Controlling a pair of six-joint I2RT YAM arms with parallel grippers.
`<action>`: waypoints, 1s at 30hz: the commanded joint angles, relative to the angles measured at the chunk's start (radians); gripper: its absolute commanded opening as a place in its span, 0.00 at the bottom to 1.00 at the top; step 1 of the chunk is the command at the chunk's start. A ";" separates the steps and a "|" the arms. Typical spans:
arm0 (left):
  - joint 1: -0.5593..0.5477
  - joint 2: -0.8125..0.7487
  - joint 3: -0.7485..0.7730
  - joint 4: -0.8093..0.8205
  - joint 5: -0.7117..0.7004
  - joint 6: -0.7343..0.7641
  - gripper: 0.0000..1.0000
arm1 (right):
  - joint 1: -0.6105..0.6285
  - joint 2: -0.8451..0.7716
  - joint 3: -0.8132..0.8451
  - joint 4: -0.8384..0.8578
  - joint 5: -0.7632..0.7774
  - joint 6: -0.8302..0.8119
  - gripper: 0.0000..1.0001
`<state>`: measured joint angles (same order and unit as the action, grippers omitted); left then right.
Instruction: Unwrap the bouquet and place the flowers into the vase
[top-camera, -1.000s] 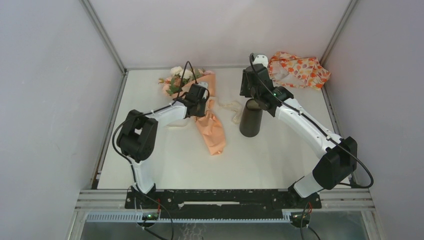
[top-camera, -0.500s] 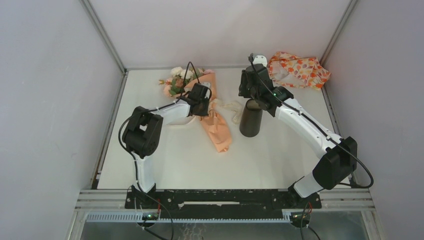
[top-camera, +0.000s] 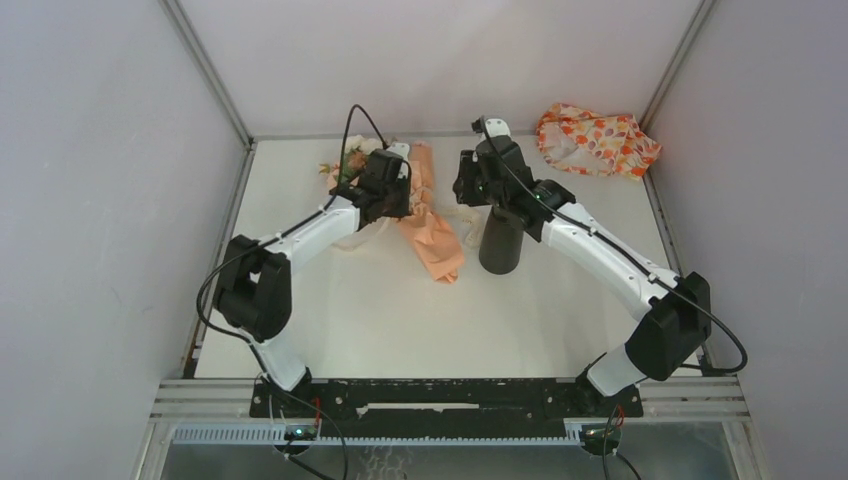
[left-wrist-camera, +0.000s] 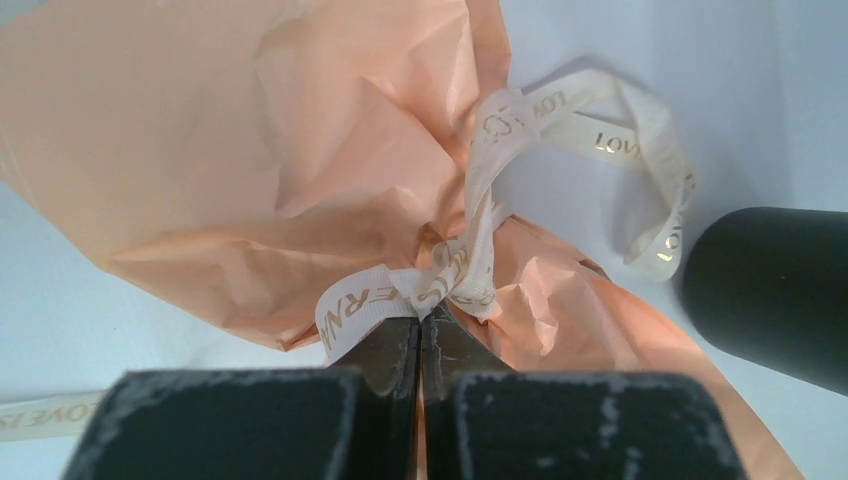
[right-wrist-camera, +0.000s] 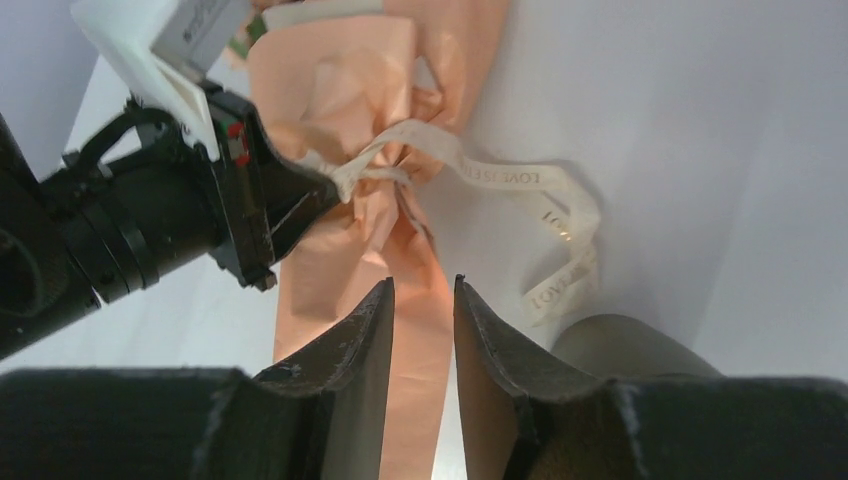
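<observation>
Left hand (left-wrist-camera: 421, 335) is pinched tight on the ribbon (left-wrist-camera: 470, 250), right at the knot cinching the bouquet (top-camera: 432, 225), with the fingertips together and the cream band caught between them. The paper cone's long axis slants away from that hand. Its wide end and the flowers (top-camera: 336, 168) peek out past the hand's left side, and the narrow tail stretches toward the front of the bench. That right hand hovers high above the bench, fingers parted, nothing between them. The vase (top-camera: 501, 240) stands upright on the bench (top-camera: 400, 330) just beside it, near the loose ribbon loop. Left is plainly the nearer hand for tugging the knot free. Compared with a second ago, the left hand was apart and has now closed. It has risen, and the right hand has slid off the vase top toward the bouquet.
</observation>
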<state>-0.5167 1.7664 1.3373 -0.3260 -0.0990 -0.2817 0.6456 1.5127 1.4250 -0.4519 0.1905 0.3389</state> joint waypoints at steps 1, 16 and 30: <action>0.009 -0.091 0.024 -0.008 0.010 -0.026 0.00 | 0.019 0.025 -0.013 0.069 -0.153 0.003 0.37; 0.026 -0.093 -0.033 0.067 0.119 -0.075 0.00 | 0.063 0.389 0.153 0.093 -0.390 0.056 0.40; 0.090 -0.252 -0.082 0.067 0.164 -0.114 0.00 | 0.071 0.521 0.152 0.000 -0.349 0.093 0.38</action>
<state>-0.4431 1.6234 1.2617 -0.3202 0.0349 -0.3710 0.7269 2.0228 1.5734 -0.4335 -0.1658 0.4107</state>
